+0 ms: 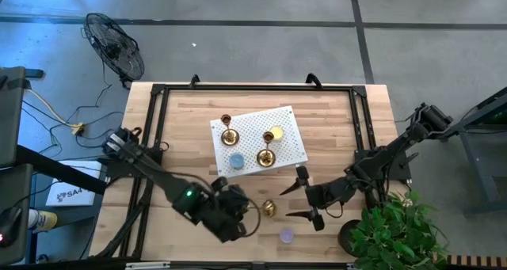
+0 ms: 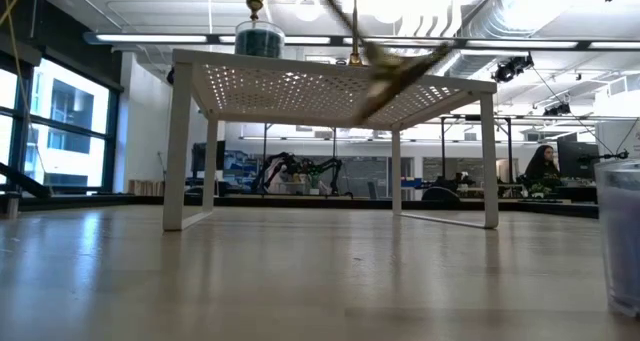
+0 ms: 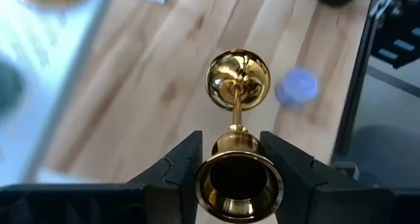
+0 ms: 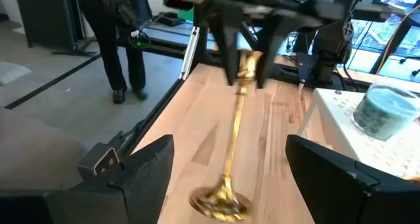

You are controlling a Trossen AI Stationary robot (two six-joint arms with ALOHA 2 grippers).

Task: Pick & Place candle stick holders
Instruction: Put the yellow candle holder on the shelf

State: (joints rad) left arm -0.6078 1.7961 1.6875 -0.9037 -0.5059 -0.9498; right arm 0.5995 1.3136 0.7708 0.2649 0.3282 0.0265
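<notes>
A shiny gold candle stick holder [image 3: 238, 79] hangs over the near middle of the table, with my left gripper [image 1: 252, 210] shut on it. Two more gold holders [image 1: 229, 133] [image 1: 266, 155] stand by their round bases on a white perforated rack [image 1: 289, 115]. My right gripper [image 1: 303, 200] is open to the right of the held holder, its fingers pointing toward it and apart from it. In the right wrist view the held holder [image 4: 235, 129] shows between and beyond those fingers. My left gripper pinches the holder's cup end [image 3: 239, 144] between its two fingers, which slant down from the table's left side. The stem runs on past the fingertips. The holder hangs tilted, flared base [image 4: 220, 201] lowest, clear of the table.
A yellow disc [image 1: 276, 133] and a blue disc [image 1: 236, 161] lie on the rack. A purple disc [image 1: 286, 236] lies on the table near the front edge. A potted plant [image 1: 392, 230] stands at the near right corner; black rails frame the tabletop.
</notes>
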